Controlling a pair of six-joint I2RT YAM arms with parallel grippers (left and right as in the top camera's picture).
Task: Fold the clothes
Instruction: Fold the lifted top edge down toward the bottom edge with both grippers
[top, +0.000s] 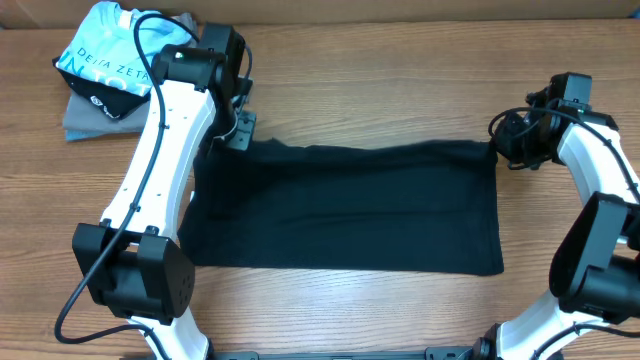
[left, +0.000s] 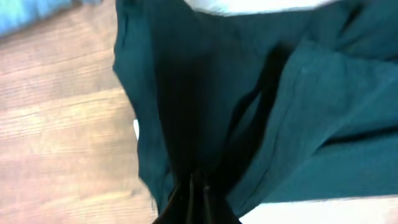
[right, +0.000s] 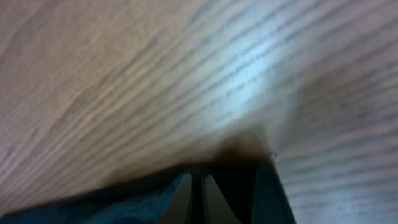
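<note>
While the black T-shirt (top: 350, 210) lay spread on the table (top: 380, 80), the left pincer (top: 243, 133) and the right pincer (top: 497, 152) were each clenched on one of its far corners.

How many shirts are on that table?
4: a black T-shirt spread in the middle, a light blue shirt at the far left corner, another black shirt and a grey shirt under it. Others may be hidden beneath.

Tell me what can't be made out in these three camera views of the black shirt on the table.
Overhead: fingertips of left gripper and right gripper, hidden under their own wrists.
Overhead: grey shirt, mostly covered by the shirts stacked on it.
Right wrist: blurred; black T-shirt cut off by the bottom edge.
Left wrist: which part of the T-shirt is bunched, too close to tell.
</note>
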